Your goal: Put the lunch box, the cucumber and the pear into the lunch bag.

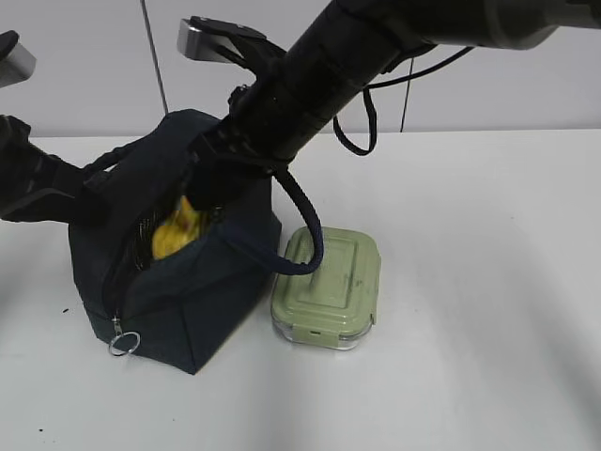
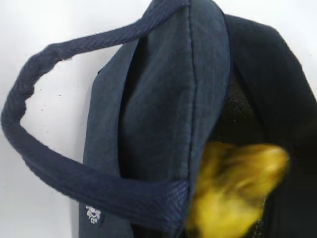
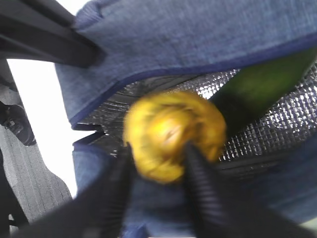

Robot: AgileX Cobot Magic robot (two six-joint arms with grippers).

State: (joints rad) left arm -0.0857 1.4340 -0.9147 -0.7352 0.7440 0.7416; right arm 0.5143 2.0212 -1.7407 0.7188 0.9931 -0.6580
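Note:
The navy lunch bag [image 1: 188, 310] stands open at the left of the table, foil lining showing. My right gripper [image 3: 158, 148] reaches across into its mouth and is opening its fingers at the yellow pear [image 3: 171, 136], just inside the opening; the pear also shows in the exterior view [image 1: 178, 233] and the left wrist view [image 2: 237, 188]. The dark green cucumber [image 3: 262, 84] lies inside the bag against the lining. My left gripper [image 1: 89, 193] grips the bag's left rim, its fingers hidden by fabric. The sage-lidded lunch box [image 1: 329, 282] sits on the table touching the bag's right side.
One loop handle [image 1: 310, 235] hangs over the lunch box's back left corner. The zipper's ring pull [image 1: 123, 344] dangles at the bag's front corner. The white table [image 1: 470, 329] stretches to the right and front; a wall stands behind.

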